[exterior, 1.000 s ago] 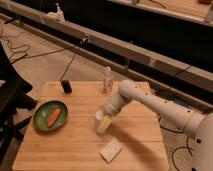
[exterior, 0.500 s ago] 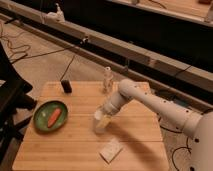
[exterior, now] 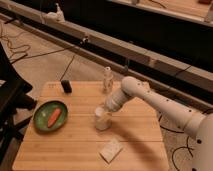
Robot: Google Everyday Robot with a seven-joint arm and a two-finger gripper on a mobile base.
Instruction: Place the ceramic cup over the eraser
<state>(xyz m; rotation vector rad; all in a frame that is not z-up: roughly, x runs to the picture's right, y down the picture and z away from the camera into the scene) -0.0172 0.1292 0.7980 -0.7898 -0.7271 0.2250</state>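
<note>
progress looks early: the tool (exterior: 103,109) is closed on the rim of the ceramic cup (exterior: 102,121), which stands mid-frame on the table (exterior: 135,145), well apart from the eraser (exterior: 66,86) at upper left, so lifting, carrying and covering remain.

Tool (exterior: 103,111) closed on the rim of the cup (exterior: 102,121), which is upright at the middle of the wooden surface (exterior: 140,135). Arm (exterior: 160,105) reaches in from the right. Eraser (exterior: 66,86) stands near the rear left corner, well apart from the cup. Whitish bottle (exterior: 107,79) is upright at rear centre. Green plate (exterior: 41,120) at left holds an orange piece (exterior: 54,117). Pale square (exterior: 110,150) lies near the front edge.
</note>
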